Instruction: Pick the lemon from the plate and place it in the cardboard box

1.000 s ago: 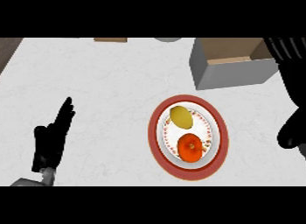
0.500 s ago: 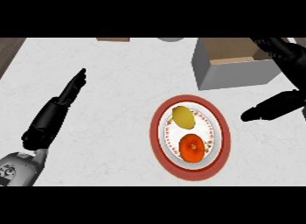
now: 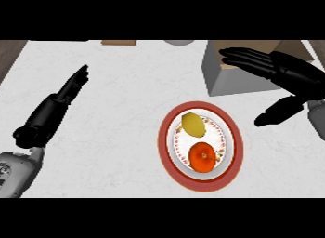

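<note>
The white marbled counter [image 3: 117, 153] lies mostly bare across its left and middle, broken by the outstretched black left hand [image 3: 52, 111] at the near left. The red-rimmed round plate [image 3: 171, 165] sits right of centre, bearing the yellow lemon [image 3: 192, 125] and, nearer, an orange fruit [image 3: 203, 157]. Above both, nothing blocks a descent. The grey-sided open cardboard box [image 3: 241, 79] stands far right; the black right hand [image 3: 289, 74] hovers across its opening with fingers spread. A bare strip of counter separates plate from box.

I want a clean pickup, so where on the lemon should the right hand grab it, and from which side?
Grip the lemon across its narrower middle, coming from above and the right hand's side. It lies at the plate's far end, long axis running front to back, with the orange fruit just behind it, nearer the robot.
</note>
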`<state>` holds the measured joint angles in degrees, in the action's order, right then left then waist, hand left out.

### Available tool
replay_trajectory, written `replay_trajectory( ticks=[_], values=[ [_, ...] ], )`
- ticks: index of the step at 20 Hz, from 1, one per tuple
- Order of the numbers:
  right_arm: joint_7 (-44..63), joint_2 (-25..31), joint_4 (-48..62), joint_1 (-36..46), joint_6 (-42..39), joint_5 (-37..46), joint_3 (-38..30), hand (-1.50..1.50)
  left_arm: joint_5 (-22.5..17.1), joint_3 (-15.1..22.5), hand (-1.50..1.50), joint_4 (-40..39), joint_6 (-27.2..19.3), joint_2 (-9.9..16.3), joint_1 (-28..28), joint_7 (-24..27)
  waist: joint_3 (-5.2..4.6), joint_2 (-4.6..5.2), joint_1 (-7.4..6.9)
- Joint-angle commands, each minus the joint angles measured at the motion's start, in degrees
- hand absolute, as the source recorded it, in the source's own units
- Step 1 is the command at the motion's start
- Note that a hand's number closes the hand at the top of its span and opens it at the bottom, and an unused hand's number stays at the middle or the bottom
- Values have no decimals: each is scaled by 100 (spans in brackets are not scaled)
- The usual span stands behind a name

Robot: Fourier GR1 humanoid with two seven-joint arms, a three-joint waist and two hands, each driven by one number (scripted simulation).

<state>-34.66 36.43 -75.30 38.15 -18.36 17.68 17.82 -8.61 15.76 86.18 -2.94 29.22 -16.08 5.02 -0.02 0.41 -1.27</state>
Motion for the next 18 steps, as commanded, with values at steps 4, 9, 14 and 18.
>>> replay_trajectory(
  ticks=[4,9,14,18],
  values=[
    [518,241,-353,415,-372,1459,1056,-150,-22,-197,0,-158,230,104,38,115,-6,-42,67],
    [1839,-167,-1490,141,-660,2055,1615,-150,113,-246,0,-174,126,-44,124,107,-5,-68,201],
    [2941,-696,-1881,254,-1418,2430,1802,-150,223,-170,0,111,194,-208,272,-54,-2,-62,145],
    [3154,-869,-2082,-383,-1540,2753,1812,-150,231,-469,0,158,404,-152,458,95,1,-51,130]
  ],
)
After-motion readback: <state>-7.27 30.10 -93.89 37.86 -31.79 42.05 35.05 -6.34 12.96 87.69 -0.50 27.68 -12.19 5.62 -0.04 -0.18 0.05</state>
